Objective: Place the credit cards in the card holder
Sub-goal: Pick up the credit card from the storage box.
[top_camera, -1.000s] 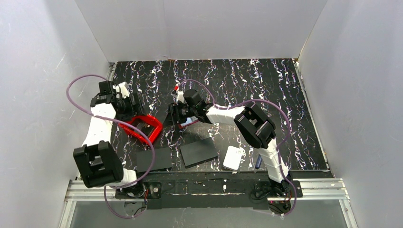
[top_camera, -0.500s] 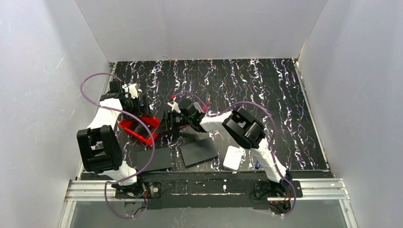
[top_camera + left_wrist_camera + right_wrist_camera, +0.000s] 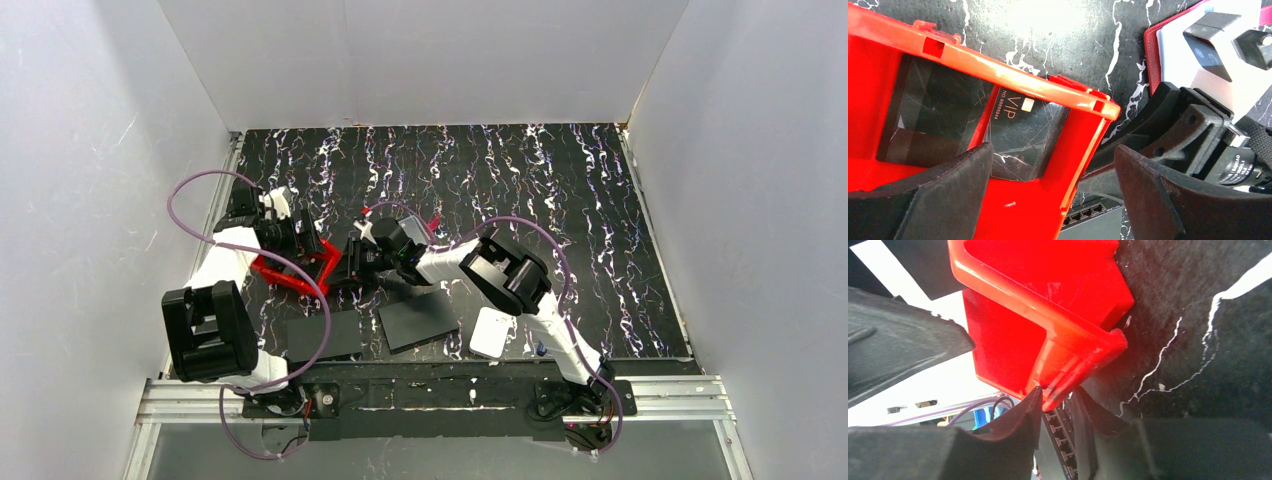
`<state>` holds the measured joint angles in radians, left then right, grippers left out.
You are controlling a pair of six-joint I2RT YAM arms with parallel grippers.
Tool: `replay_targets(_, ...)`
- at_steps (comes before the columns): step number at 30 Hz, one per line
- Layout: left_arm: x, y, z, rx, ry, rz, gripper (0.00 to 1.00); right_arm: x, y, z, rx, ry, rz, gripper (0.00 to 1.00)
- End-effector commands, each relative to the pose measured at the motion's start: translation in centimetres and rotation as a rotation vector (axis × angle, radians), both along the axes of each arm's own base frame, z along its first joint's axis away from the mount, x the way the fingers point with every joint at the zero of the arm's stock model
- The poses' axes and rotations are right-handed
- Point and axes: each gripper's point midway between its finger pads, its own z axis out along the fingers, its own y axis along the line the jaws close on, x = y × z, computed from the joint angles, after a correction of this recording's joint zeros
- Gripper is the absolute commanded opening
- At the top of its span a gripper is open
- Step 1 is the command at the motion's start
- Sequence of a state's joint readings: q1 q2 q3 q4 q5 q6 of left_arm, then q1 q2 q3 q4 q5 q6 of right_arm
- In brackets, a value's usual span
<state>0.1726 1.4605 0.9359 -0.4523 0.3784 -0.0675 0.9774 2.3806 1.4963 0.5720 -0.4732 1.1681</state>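
Note:
The dark red card holder [image 3: 1150, 55] lies open at the top right of the left wrist view, with a pale credit card [image 3: 1175, 52] on it. In the top view my right arm partly hides both. My right gripper [image 3: 348, 265] is shut on the near right corner of the bright red bin [image 3: 290, 272]. In the right wrist view, the fingers [image 3: 1020, 427] pinch that corner [image 3: 1060, 397]. My left gripper [image 3: 305, 243] is open and empty. It hovers above the bin, its fingers on either side of the VIP card.
A dark card printed VIP [image 3: 1015, 125] lies in the bin. Two black flat sheets [image 3: 322, 335] [image 3: 418, 320] and a white rounded pad [image 3: 492, 332] lie near the front edge. White walls enclose the marbled black table.
My right gripper moved left from the card holder to the bin's corner and closed on it. My left gripper moved right over the bin. The bin shifted slightly.

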Motion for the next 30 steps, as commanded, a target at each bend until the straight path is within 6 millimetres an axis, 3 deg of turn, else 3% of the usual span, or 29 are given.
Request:
replay_targets(1, -0.3, -0.1, 0.1, -0.006, -0.017, 0.013, 0.89, 2.2, -0.2, 1.2, 0.003, -0.081, -0.028, 0.28)
replay_targets(8, 0.5, 0.1, -0.7, 0.001, -0.009, 0.004, 0.94, 2.8, -0.3, 1.2, 0.033, -0.056, 0.009, 0.11)
replay_targets(16, 0.9, 0.3, -1.2, 0.016, -0.028, -0.019, 0.94, 3.7, -0.4, 1.7, 0.092, -0.002, 0.012, 0.08)
replay_targets(20, 0.9, 0.4, -2.9, 0.014, 0.037, -0.025, 0.94, 3.8, -0.3, 1.8, 0.104, 0.007, 0.018, 0.06)
replay_targets(25, 1.0, -1.8, -3.6, -0.126, 0.099, -0.057, 0.89, 3.9, -0.1, 2.1, 0.117, 0.009, 0.024, 0.05)
replay_targets(30, 0.6, -3.6, -2.4, -0.227, 0.077, -0.082, 0.81, 3.9, 0.0, 2.3, 0.125, 0.012, 0.029, 0.04)
